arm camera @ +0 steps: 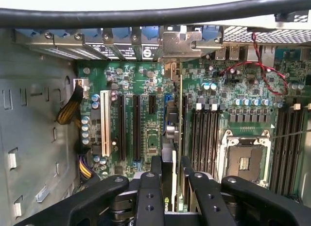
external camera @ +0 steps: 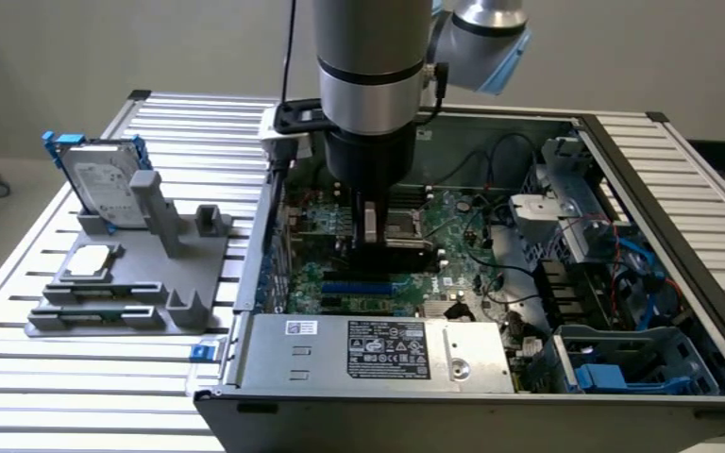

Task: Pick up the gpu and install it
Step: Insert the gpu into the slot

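Right, gripper (arm camera: 171, 173) jaws clamped on gpu (arm camera: 169, 141), held edge-on over motherboard (arm camera: 146, 80) so its edge meets a slot; seating unclear.

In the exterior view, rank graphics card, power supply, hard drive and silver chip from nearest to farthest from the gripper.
1. graphics card: held in the gripper, inside the case.
2. power supply: along the case's camera-side edge.
3. hard drive and silver chip: on the stand outside the case, the exterior view's left; too close to call.
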### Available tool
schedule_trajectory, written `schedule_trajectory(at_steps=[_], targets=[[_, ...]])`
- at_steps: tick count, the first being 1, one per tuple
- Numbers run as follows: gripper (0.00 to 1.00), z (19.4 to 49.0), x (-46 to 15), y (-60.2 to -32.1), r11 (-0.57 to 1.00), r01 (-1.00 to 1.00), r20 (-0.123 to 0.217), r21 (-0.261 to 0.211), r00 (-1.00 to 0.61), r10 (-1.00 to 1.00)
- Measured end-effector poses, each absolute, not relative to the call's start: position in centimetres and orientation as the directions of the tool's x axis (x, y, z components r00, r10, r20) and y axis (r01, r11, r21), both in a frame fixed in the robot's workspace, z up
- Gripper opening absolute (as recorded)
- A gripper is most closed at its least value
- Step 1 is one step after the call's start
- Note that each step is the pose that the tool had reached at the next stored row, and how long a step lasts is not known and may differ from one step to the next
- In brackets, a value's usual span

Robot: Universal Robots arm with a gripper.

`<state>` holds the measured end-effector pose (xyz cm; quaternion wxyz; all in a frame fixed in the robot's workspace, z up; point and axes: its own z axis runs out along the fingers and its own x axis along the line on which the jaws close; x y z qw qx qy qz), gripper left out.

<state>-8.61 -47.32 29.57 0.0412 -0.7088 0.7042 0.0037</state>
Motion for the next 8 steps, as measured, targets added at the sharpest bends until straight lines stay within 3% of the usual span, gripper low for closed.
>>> schedule_trajectory(at_steps=[8], targets=[[0.26, 28.3, -8.6, -47.4, -0.002, -0.999, -0.063, -0.049, 0.005, -0.998]])
